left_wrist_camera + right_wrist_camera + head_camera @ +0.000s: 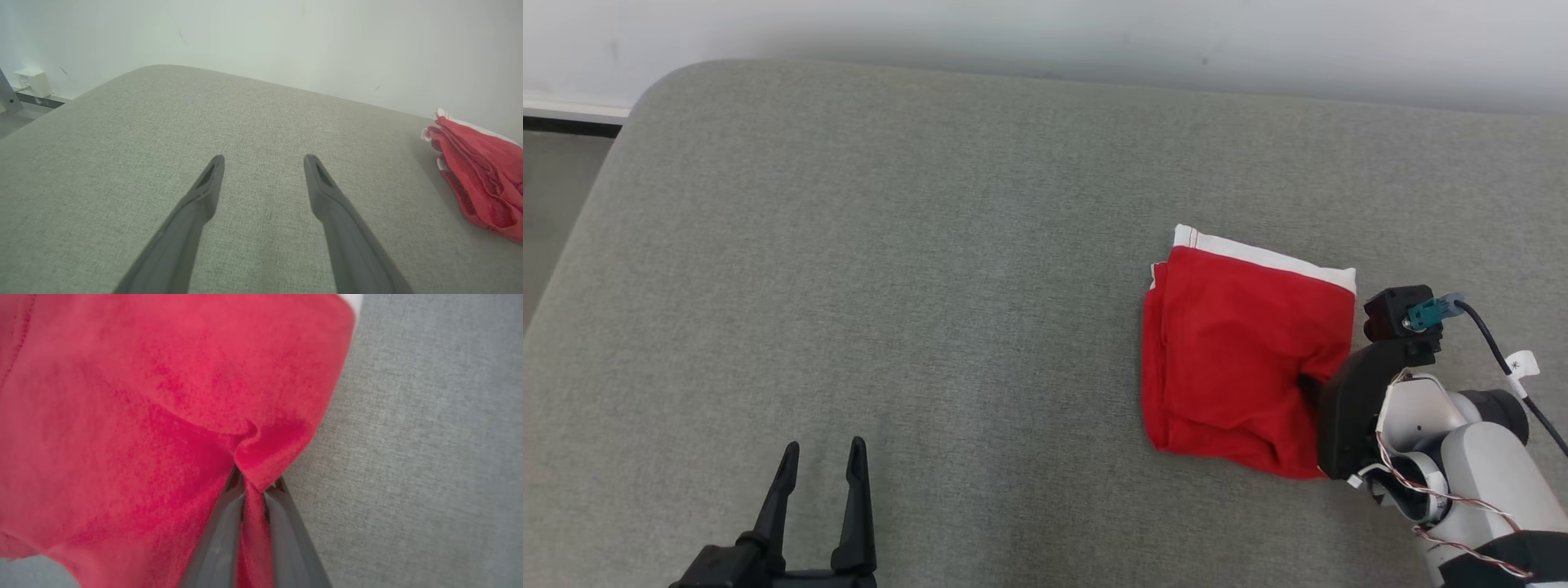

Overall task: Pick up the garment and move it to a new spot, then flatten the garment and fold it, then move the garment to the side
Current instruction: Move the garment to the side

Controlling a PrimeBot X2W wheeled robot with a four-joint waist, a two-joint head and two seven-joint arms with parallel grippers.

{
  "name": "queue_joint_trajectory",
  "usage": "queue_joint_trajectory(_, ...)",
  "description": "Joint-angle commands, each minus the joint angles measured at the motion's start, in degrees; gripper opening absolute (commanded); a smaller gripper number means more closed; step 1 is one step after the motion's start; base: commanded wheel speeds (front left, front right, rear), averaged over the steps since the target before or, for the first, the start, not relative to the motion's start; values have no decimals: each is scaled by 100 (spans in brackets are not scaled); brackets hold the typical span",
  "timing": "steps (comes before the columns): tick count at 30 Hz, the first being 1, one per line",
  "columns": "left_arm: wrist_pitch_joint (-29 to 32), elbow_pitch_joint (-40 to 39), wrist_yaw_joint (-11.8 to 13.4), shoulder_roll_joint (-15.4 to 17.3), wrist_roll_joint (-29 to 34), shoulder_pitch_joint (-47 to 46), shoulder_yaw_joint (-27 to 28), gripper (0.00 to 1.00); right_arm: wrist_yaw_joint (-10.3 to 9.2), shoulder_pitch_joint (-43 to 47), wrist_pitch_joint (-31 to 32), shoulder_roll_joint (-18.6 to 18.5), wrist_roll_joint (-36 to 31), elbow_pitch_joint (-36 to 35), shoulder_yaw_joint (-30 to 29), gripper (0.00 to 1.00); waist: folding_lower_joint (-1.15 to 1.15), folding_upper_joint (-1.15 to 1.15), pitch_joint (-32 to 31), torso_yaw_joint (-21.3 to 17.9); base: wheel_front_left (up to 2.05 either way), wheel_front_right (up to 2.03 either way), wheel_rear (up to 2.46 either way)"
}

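Grey fabric surface w/ garment, white wall

Our right gripper tips under garment fold, garment itself cropped at our left-wrist view's right edge.

Folded red garment on grey upholstery

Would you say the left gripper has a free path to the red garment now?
Probably yes: the left gripper is open, and bare grey fabric surface lies between it and the red garment, whose right edge the right gripper pinches.
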Motion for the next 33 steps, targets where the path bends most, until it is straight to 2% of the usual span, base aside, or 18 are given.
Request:
queue_joint_trajectory(1, -17, -15, 9, 1, 4, 65, 20, 100, -9, 193, 103, -226, -41, -9, 105, 0, 0, 0, -44, -91, 0, 0, 0)
queue_joint_trajectory(5, -17, -44, -13, 2, 8, 63, 79, 100, -9, 82, 263, -803, 30, -485, 694, 0, 0, 0, -80, -325, 0, 0, 0)
queue_joint_trajectory(12, -17, -171, -24, 2, 101, 5, 139, 100, -9, -272, 704, -2068, 400, -1519, 1786, 0, 0, 0, -50, -890, 0, 0, 0)
queue_joint_trajectory(13, -17, -171, -24, 2, 101, 5, 139, 100, -9, -272, 704, -2068, 400, -1519, 1786, 0, 0, 0, -50, -890, 0, 0, 0)
queue_joint_trajectory(19, -16, -212, -73, 2, 171, -134, 183, 100, -9, -721, 766, -2923, 728, -2062, 2451, 0, 0, 0, 84, -1433, 0, 0, 0)
queue_joint_trajectory(24, -16, -213, -136, 4, 258, -273, 233, 100, -10, -1142, 549, -3377, 783, -2164, 2949, 0, 0, 0, 256, -1833, 0, 0, 0)
queue_joint_trajectory(28, -16, -251, -147, 5, 362, -372, 247, 100, -9, -1458, 280, -3645, 821, -1940, 3272, 0, 0, 0, 434, -2083, 0, 0, 0)
queue_joint_trajectory(33, -17, -278, -190, 7, 545, -467, 288, 100, -9, -1792, -177, -3807, 866, -1459, 3233, 0, 0, 0, 714, -2370, 0, 0, 0)
